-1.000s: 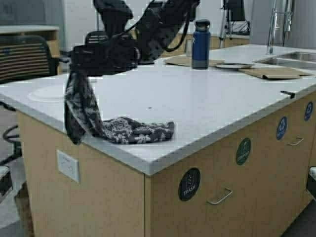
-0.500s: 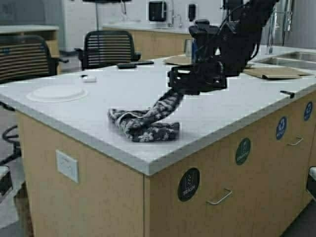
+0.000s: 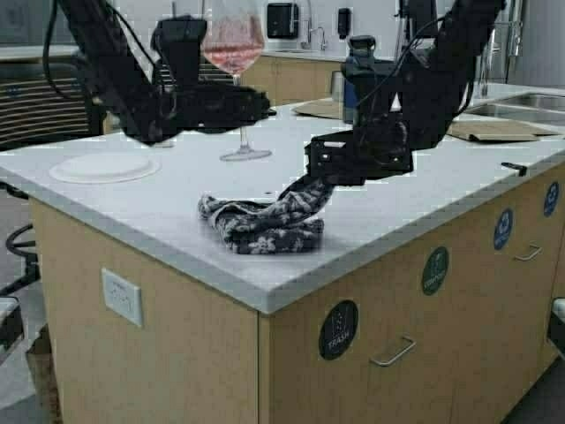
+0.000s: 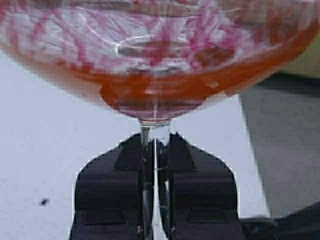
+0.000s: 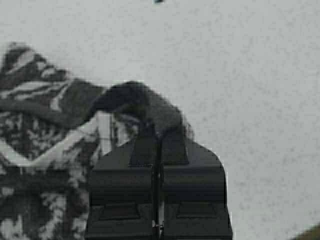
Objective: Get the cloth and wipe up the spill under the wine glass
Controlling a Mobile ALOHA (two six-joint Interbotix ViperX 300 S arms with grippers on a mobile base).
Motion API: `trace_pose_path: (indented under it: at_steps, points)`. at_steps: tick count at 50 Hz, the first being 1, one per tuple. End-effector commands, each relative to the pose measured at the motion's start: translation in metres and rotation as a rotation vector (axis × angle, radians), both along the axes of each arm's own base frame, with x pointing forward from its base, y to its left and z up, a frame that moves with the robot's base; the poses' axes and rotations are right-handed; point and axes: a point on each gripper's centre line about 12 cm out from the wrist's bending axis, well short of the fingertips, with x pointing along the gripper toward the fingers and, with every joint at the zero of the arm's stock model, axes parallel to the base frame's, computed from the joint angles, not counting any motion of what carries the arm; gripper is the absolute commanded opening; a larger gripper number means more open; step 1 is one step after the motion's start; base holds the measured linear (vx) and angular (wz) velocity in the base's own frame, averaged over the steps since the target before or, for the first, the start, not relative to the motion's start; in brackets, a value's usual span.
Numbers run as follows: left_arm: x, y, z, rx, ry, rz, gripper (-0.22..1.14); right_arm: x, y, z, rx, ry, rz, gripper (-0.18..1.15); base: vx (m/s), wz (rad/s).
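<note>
The wine glass [image 3: 234, 40], clear with pinkish-red inside, is held in the air over the left of the counter [image 3: 397, 190], its foot [image 3: 245, 155] clear of the surface. My left gripper [image 3: 252, 104] is shut on its stem; the left wrist view shows the stem [image 4: 155, 145] between the fingers, under the red-stained bowl [image 4: 160, 55]. My right gripper [image 3: 322, 177] is shut on one end of the dark leaf-patterned cloth [image 3: 260, 225], which lies bunched near the front edge. In the right wrist view the gripper [image 5: 159, 132] pinches a fold of the cloth [image 5: 45, 130].
A white plate [image 3: 101, 166] lies at the counter's left. A dark blue bottle [image 3: 357, 62], tan paper sheets [image 3: 490, 130] and a sink [image 3: 521, 104] are at the back right. Chairs stand behind at the left. The counter's front edge is just before the cloth.
The cloth hung over the counter's left edge a second ago, then was dragged to the middle front by the right gripper. The left arm with the wine glass has come into view.
</note>
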Motion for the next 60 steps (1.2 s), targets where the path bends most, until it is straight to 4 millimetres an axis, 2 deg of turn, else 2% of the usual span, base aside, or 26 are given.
trace_pose_path:
  at_steps: [1,8,17,32,37,42,50,60]
  points:
    - [0.007,-0.005,0.002,-0.014,-0.088,-0.008,0.12,0.004,0.002,0.022,0.026,-0.067,0.004,0.06,0.00,0.00]
    - [0.012,-0.007,-0.025,0.030,-0.089,-0.005,0.12,0.002,0.002,0.022,0.032,-0.078,0.005,0.06,0.00,0.00]
    - [0.020,-0.009,-0.071,0.091,-0.084,-0.001,0.12,0.000,0.001,0.020,0.034,-0.077,0.004,0.06,0.00,0.00]
    - [0.025,-0.012,-0.113,0.141,-0.086,-0.006,0.12,-0.003,-0.003,0.027,0.050,-0.105,-0.003,0.06,0.00,0.00]
    - [0.023,-0.011,-0.114,0.127,-0.080,-0.007,0.12,-0.001,-0.006,0.033,0.060,-0.126,-0.013,0.06,0.00,0.00]
    - [0.022,-0.010,-0.100,0.108,-0.081,-0.006,0.12,0.002,-0.020,0.041,0.075,-0.145,-0.054,0.06,0.00,0.00]
    - [0.020,-0.009,-0.078,0.099,-0.102,-0.005,0.12,0.004,-0.064,0.069,0.147,-0.215,-0.222,0.06,0.00,0.00]
    - [0.021,-0.012,-0.072,0.085,-0.120,-0.010,0.12,-0.004,-0.112,0.113,0.255,-0.415,-0.419,0.06,0.00,0.00]
